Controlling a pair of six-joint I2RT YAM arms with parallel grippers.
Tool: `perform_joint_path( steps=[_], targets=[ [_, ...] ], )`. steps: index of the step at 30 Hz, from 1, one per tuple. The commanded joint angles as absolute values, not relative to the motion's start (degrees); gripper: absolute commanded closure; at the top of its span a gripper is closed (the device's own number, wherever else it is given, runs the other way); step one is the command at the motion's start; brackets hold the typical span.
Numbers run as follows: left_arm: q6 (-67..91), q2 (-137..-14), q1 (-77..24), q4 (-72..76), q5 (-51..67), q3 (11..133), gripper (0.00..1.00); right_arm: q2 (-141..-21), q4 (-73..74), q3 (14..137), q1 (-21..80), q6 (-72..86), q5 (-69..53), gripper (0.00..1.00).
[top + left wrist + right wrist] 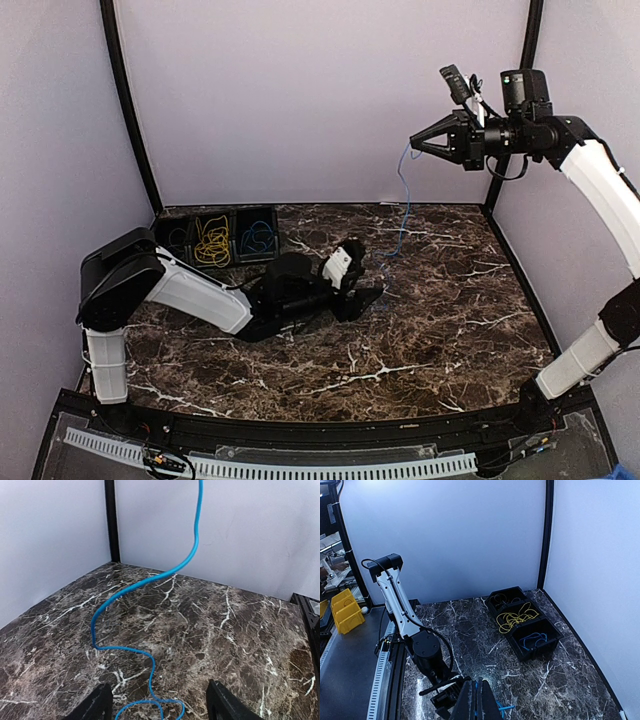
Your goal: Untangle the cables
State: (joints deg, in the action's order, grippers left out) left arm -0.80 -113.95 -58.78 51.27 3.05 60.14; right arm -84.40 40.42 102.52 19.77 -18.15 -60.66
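Note:
A long blue cable (406, 205) hangs from my right gripper (414, 143), which is raised high at the back right and shut on the cable's upper end (476, 703). The cable drops to the marble table (450, 330) and snakes toward my left gripper (369, 296). In the left wrist view the cable (150, 667) ends in a small loop on the table between the left gripper's (160, 711) wide-apart fingers (97, 706), untouched. A yellow cable (212, 243) lies bundled in the middle bin, and another blue cable (257, 237) lies in the bin next to it.
Three joined black bins (275, 222) stand at the back left; the leftmost holds a black coiled cable (180, 238). The left arm (200, 295) lies low across the table's left half. Walls and black posts (128, 110) enclose the table.

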Motion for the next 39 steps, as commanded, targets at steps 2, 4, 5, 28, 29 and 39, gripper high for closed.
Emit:
perform_joint_path(
  steps=[2, 4, 5, 28, 29, 39],
  targets=[
    [5.92, -112.54, -57.98, 54.96, -4.15, 61.19, 0.3, -83.15, 39.25, 102.31, 20.01, -18.19, -61.49, 1.0],
    [7.36, -113.86, -57.25, 55.19, -4.86, 63.02, 0.3, -83.26, 39.11, 102.21, 20.02, -18.19, -61.48, 1.0],
    [7.9, -115.01, -56.65, 55.24, -5.37, 64.64, 0.3, -83.37, 39.18, 102.26, 20.04, -18.16, -61.4, 1.0],
    [0.88, -122.09, -53.44, 64.44, 15.11, 70.05, 0.44, -85.26, 40.64, 104.2, 20.04, -18.85, -59.18, 1.0],
    [-1.49, -121.51, -53.61, 63.48, 15.9, 69.74, 0.42, -85.18, 40.61, 104.09, 20.07, -18.97, -59.23, 1.0],
    [-11.47, -121.89, -56.57, 50.98, 28.14, 75.46, 0.41, -85.25, 40.54, 103.63, 20.04, -19.05, -59.57, 1.0]
  ],
)
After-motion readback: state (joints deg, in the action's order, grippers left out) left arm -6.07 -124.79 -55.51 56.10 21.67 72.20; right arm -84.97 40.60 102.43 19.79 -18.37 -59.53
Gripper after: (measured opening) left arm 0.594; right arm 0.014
